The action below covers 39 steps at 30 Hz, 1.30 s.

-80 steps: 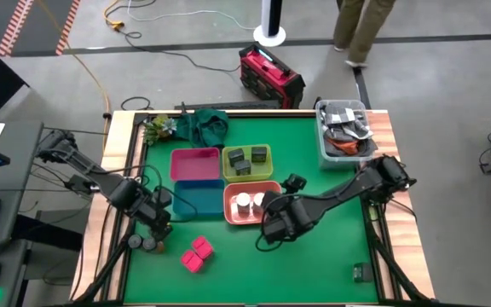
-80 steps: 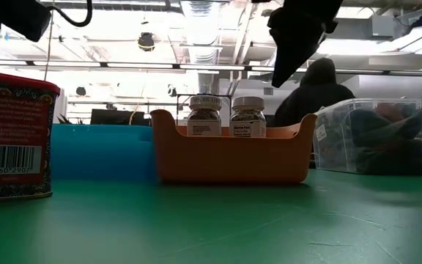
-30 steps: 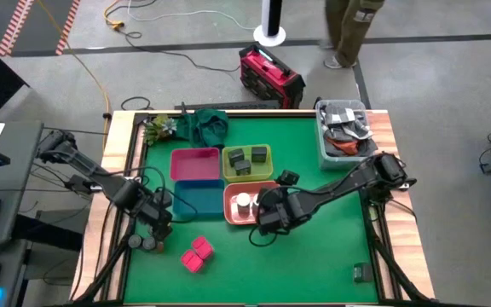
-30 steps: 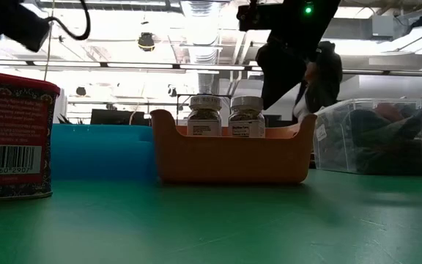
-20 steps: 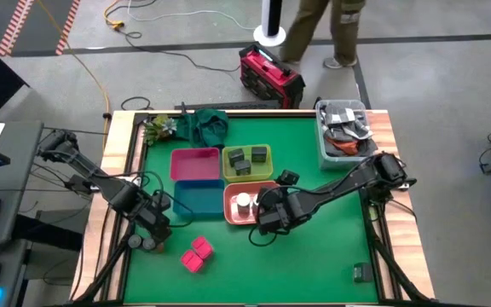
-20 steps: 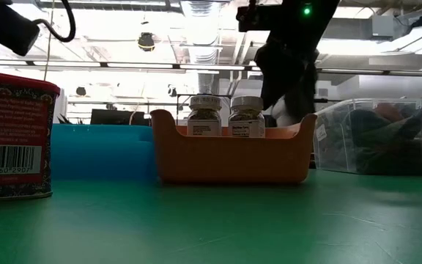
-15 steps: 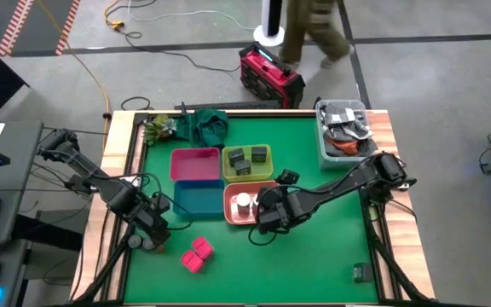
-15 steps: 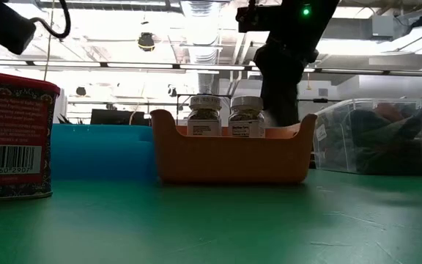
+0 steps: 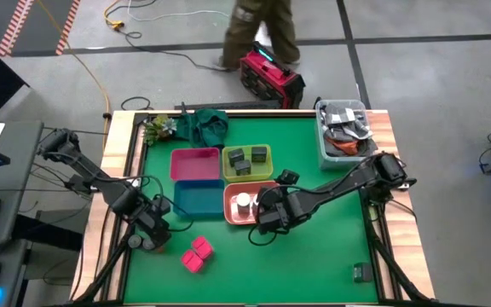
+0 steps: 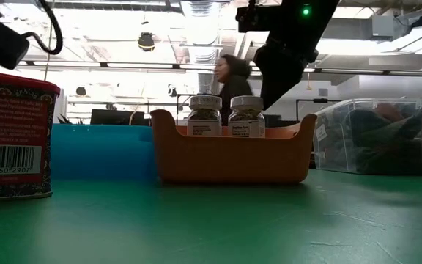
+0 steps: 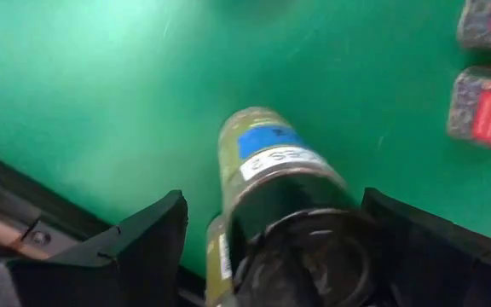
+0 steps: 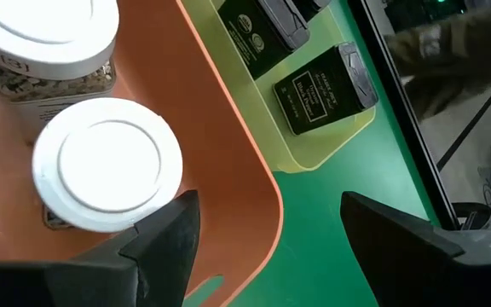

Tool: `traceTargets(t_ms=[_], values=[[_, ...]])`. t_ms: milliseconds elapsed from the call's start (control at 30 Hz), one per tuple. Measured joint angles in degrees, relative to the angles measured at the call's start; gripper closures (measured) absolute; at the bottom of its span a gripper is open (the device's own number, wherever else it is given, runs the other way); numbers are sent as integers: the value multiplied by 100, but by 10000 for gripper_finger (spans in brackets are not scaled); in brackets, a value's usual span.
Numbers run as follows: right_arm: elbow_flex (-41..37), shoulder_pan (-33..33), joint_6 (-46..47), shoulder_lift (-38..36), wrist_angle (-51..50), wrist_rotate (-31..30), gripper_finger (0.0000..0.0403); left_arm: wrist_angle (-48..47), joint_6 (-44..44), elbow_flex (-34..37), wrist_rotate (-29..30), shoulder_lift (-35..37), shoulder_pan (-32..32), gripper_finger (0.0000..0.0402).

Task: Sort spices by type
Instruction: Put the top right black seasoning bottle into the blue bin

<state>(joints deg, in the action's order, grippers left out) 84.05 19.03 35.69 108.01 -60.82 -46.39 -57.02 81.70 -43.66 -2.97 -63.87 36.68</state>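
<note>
Left arm: reaches in from the left of the high view, elbow bent, wrist angled down toward the lower-left table edge.
Left gripper (image 9: 147, 232): fingers spread wide on either side of a grey round jar (image 11: 284, 183), not touching it.
Grey round jars: 2 stand together at the lower left of the high view, against the dark table rim.
Right arm: stretches from the right edge toward the centre, low over the mat.
Right gripper (image 9: 267, 215): fingers apart, empty, at the orange bin's (image 9: 232, 211) right rim.
White-topped round jars (image 12: 107, 165): 2 inside the orange bin.
Dark grey square jars (image 9: 247, 159): 3 in the yellow-green bin (image 9: 267, 162).
Pink packets (image 9: 196, 253): 2, lower centre-left, on open green mat.
Open room: bare mat along the bottom.
</note>
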Motion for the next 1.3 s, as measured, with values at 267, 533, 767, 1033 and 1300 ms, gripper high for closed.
traceTargets(t_ms=[267,533,767,1033,1300], values=[[2,0,-19,0,7,0,86,-109,-8,0,181,2,-10,72],[2,0,-19,-2,7,0,86,-77,60,0,284,2,-10,160],[2,0,-21,-2,7,0,86,-15,-43,-2,327,2,-12,206],[4,0,-21,-2,11,0,86,-2,-576,-290,323,23,-307,202],[4,0,-21,-2,29,0,86,-419,-1496,-898,-48,23,-917,202]])
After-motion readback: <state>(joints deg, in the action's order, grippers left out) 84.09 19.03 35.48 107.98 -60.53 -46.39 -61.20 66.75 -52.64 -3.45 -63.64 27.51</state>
